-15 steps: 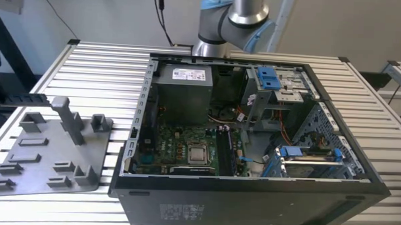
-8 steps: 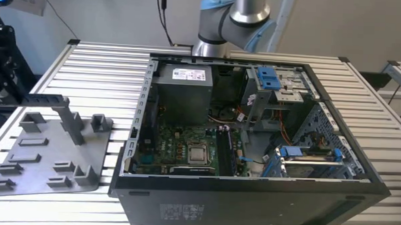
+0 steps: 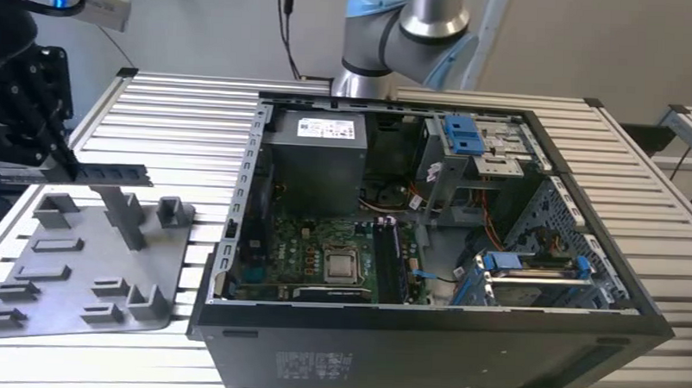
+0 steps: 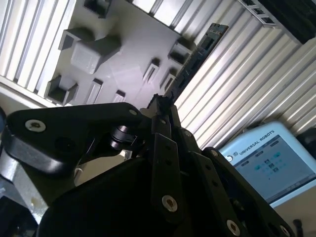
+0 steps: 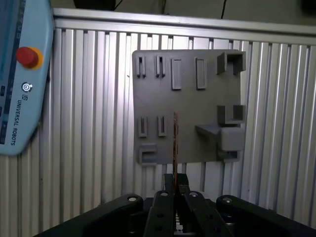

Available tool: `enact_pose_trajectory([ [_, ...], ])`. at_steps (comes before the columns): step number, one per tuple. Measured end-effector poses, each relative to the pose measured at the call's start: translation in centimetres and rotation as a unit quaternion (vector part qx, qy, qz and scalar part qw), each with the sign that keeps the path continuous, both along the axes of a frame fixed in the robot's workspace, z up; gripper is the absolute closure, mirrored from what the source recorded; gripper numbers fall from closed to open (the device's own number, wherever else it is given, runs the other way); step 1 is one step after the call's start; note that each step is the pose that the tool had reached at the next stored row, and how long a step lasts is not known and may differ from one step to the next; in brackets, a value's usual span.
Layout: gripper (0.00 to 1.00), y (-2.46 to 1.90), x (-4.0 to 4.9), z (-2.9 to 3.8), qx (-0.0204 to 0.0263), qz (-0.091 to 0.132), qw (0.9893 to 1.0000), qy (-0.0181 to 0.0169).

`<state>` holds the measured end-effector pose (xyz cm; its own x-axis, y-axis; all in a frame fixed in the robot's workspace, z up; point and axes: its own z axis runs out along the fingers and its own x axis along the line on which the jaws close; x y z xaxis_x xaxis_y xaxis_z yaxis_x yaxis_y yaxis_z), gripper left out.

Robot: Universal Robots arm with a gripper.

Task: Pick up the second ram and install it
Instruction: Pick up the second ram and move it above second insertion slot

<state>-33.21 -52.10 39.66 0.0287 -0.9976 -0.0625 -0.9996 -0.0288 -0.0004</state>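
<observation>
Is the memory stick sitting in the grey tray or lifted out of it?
Lifted out: the gripper is shut on the middle part of the memory stick, holding it above the grey tray.

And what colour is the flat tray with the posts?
The tray is plain grey, best seen in the first wrist view.

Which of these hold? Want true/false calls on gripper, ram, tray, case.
1. The gripper is shut on the ram. True.
2. The ram is seated in a slot inside the case. False: it is outside the case, held over the tray.
3. The case is open, with its board in sight. True.
4. The tray lies to the exterior view's right of the case. False: it lies to the exterior view's left of the case.
</observation>
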Motion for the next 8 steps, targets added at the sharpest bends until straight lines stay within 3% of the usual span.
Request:
enact_pose_trajectory([
  [8, 0.86, 0.0, 2.93, 0.0, 0.0, 0.0, 1.0, 0.0028],
])
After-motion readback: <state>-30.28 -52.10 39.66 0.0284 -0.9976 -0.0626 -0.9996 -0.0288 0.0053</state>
